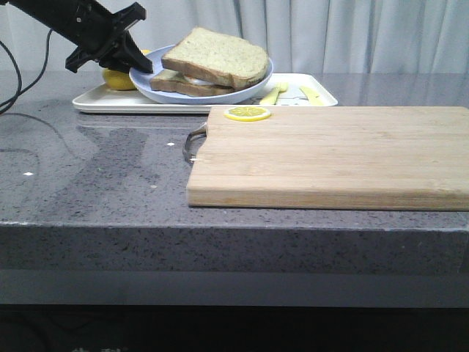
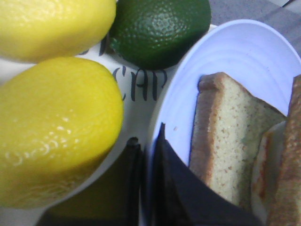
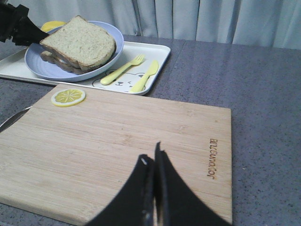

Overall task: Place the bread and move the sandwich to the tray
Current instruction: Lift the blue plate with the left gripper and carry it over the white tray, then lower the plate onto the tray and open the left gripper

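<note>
One big wooden board (image 1: 330,155) fills the near right, and the gray table to its left is bare. Burned into the board is "Joyounior". One white tray (image 1: 99,103) sits far back, holding one blue plate (image 1: 150,83), the sandwich (image 1: 192,84) with the bread (image 1: 220,57) on top, two lemons (image 2: 56,127), one lime (image 2: 160,28), one fork (image 3: 123,69) and one knife (image 3: 146,76). The left gripper (image 2: 148,141) pinches the plate's left rim. The right gripper (image 3: 153,162) is squeezed together, holding nothing.
</note>
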Controlling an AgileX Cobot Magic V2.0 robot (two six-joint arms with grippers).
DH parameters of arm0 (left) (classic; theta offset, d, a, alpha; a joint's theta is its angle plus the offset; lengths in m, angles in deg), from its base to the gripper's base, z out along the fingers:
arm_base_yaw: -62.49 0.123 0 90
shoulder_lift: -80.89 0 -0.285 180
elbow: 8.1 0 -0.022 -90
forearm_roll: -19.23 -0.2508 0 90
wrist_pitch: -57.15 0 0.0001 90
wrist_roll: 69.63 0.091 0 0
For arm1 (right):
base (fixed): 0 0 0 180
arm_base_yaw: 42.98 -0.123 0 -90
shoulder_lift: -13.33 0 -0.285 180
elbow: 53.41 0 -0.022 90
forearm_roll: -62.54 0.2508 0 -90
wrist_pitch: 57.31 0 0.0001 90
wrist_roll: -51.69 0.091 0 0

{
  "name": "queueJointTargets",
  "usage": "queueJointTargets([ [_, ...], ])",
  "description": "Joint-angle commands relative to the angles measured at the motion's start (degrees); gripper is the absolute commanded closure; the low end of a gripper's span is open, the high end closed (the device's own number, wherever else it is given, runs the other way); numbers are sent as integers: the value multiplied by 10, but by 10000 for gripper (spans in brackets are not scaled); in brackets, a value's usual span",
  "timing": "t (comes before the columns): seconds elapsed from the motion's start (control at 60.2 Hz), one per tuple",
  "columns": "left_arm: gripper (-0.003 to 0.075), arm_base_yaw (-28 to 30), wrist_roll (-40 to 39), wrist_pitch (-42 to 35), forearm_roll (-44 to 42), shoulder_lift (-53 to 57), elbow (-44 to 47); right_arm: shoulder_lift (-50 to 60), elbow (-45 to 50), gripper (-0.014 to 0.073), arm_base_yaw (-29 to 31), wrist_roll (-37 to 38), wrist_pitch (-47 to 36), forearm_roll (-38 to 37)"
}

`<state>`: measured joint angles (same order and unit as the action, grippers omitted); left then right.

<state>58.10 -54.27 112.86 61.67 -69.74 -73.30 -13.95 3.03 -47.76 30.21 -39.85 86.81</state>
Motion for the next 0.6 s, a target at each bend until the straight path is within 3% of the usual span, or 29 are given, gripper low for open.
queueJointTargets([
  [0.0, 649, -7, -8, -35, 22, 47, -24, -4, -14, 673, 0, -4, -49, 7],
  [0.266, 534, -7, -8, -38, 20, 47, -24, -4, -14, 673, 0, -4, -49, 7],
  [0.465, 367, 4, -8, -32, 20, 49, -55, -4, -14, 673, 0, -4, -49, 7],
  [0.581, 379, 20, -8, -2, 20, 49, -107, -4, -14, 673, 0, -4, -49, 7],
])
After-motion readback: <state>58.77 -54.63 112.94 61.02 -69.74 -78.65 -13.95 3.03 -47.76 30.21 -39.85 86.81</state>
